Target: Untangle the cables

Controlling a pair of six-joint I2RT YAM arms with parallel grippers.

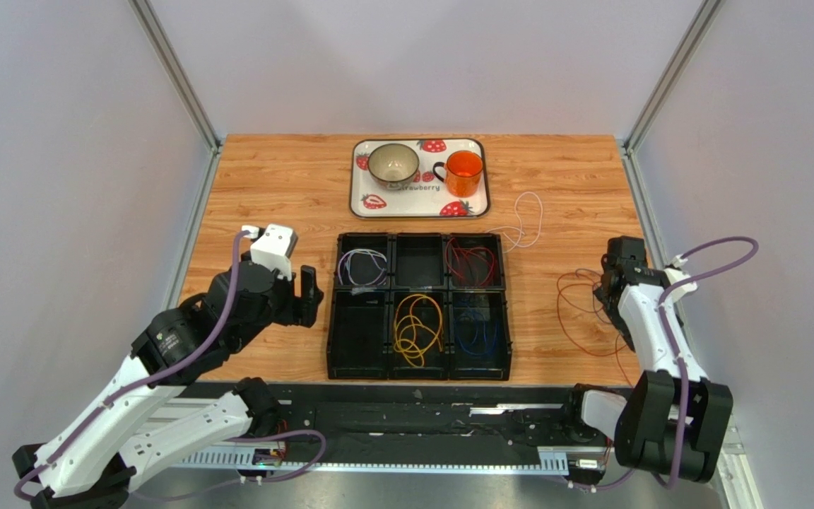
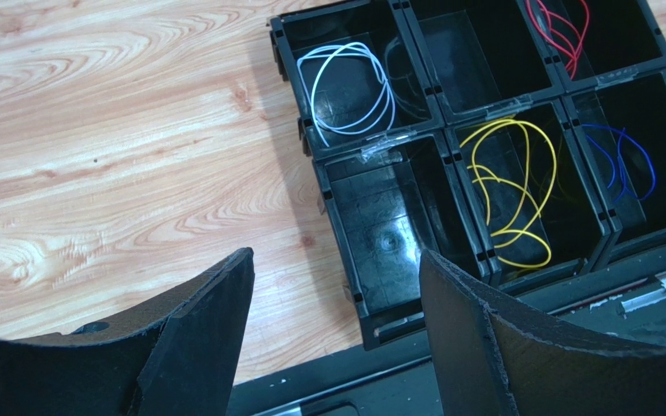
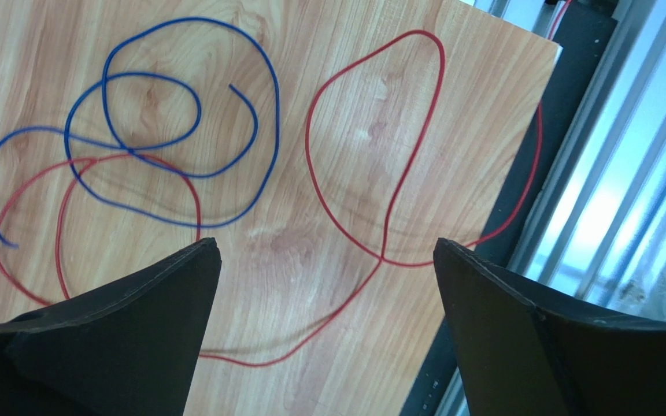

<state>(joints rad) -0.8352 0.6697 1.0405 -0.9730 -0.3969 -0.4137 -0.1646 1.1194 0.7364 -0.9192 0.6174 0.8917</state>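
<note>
On the wooden bench, in front of the two arms, sits a black organiser box with six compartments in two rows. A white-grey cable lies coiled in its far-left compartment and a boxed red cable in the far-right one. A yellow cable fills the near-middle compartment and a boxed blue cable the near-right.

The left hand hovers just beside the box's left wall, over bare wood. Its fingers are spread wide and it holds nothing.

To the right of the box, the right hand hangs above two cables lying on the bench, fingers fully apart and gripping nothing. Below it a loose red cable sprawls in wide loops, one of which runs out past the bench's front edge. A loose blue cable curls in overlapping rings and crosses the red one.

Farther back, a white cable lies on the wood just off the box's far-right corner. It is near a strawberry-patterned tray carrying a bowl and an orange cup.
</note>
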